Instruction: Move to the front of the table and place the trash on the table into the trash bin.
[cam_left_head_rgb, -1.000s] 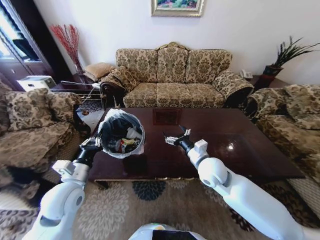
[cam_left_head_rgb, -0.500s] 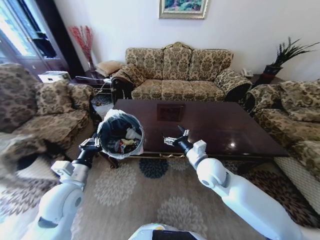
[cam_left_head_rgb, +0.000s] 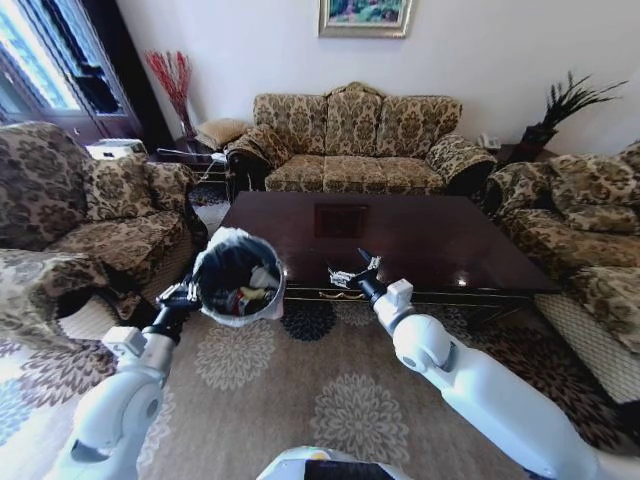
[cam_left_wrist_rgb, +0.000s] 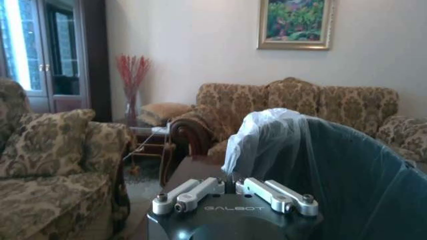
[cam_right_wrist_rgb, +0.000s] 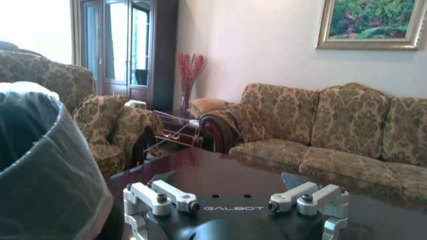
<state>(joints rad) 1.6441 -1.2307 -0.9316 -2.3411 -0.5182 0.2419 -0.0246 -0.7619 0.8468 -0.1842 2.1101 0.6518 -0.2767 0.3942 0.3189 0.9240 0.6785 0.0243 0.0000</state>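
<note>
My left gripper (cam_left_head_rgb: 186, 293) is shut on the rim of the trash bin (cam_left_head_rgb: 228, 238), a black bin with a white bag over its rim, held up in the air over the rug. Inside it lie bits of trash (cam_left_head_rgb: 251, 289), white and red among them. In the left wrist view the fingers (cam_left_wrist_rgb: 200, 189) pinch the bag edge of the trash bin (cam_left_wrist_rgb: 347, 175). My right gripper (cam_left_head_rgb: 355, 272) is open with nothing in it, just short of the near edge of the table (cam_left_head_rgb: 430, 240). The right wrist view shows the right gripper (cam_right_wrist_rgb: 235, 198) spread wide beside the trash bin (cam_right_wrist_rgb: 40, 165).
A patterned sofa (cam_left_head_rgb: 355, 140) stands behind the table, with armchairs at left (cam_left_head_rgb: 90, 220) and right (cam_left_head_rgb: 580, 220). A flowered rug (cam_left_head_rgb: 330, 400) covers the floor between me and the table. A side table with a red-branch vase (cam_left_head_rgb: 172, 80) is at the back left.
The whole view has pulled back: the table and sofa look farther off and more rug shows. The right arm keeps its pose, while the left has begun to lower the bin, still held.
</note>
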